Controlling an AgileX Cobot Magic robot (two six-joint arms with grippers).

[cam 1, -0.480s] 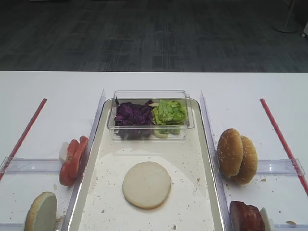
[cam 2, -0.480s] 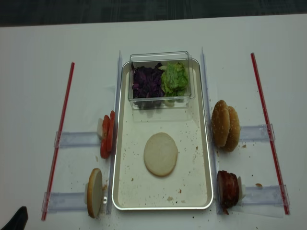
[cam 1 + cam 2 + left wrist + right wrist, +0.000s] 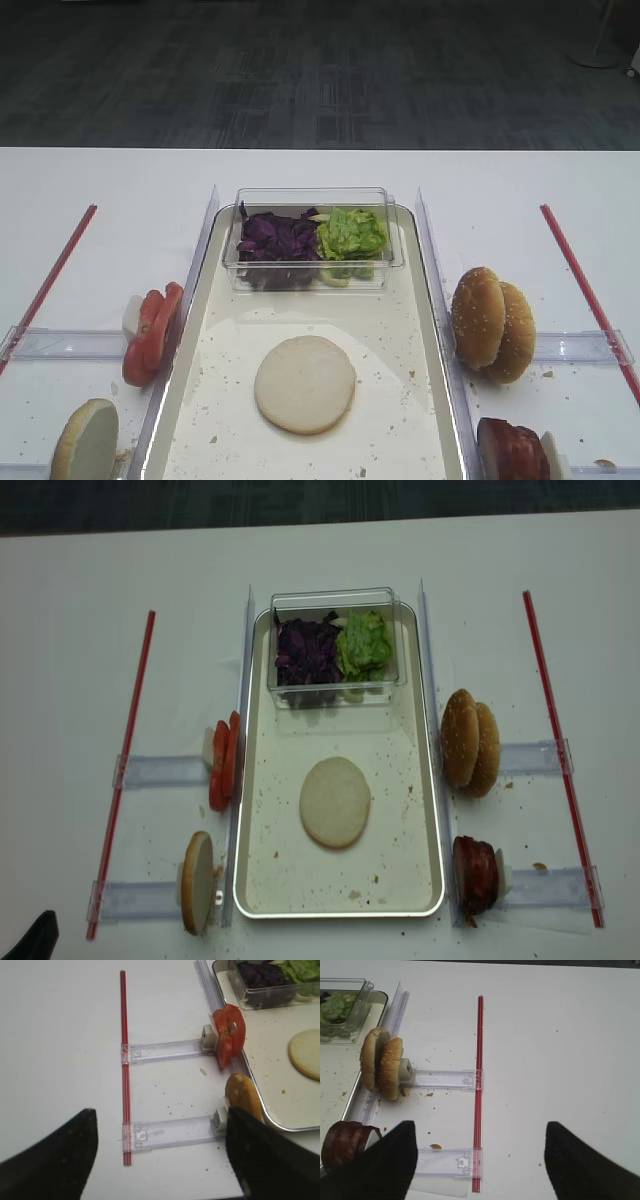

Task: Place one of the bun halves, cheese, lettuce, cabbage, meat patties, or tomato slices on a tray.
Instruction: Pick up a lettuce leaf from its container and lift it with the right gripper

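- Hovering wide open and empty, your right gripper (image 3: 476, 1160) hangs over bare table right of the tray (image 3: 430, 810); the left gripper (image 3: 160, 1155) is likewise spread, holding nothing.
- Standing on edge in clear holders for easy pinching: bun halves (image 3: 382, 1062), meat patties (image 3: 342, 1142), tomato slices (image 3: 229, 1034).
- One bun half (image 3: 335, 802) lies cut-face up mid-tray; cabbage (image 3: 307, 650) and lettuce (image 3: 364, 644) sit boxed at the far end.

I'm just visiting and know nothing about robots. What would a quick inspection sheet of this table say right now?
Surface: white table, crumb specks.
Job's things: one bun half flat on the tray; bun halves, meat patties, tomato slices on edge beside it; cabbage and lettuce in a clear box.
Clutter: red strips, clear holders.
Grippers: left gripper and right gripper open, empty.
Cables: nothing seen.
Surroundings: dark floor.
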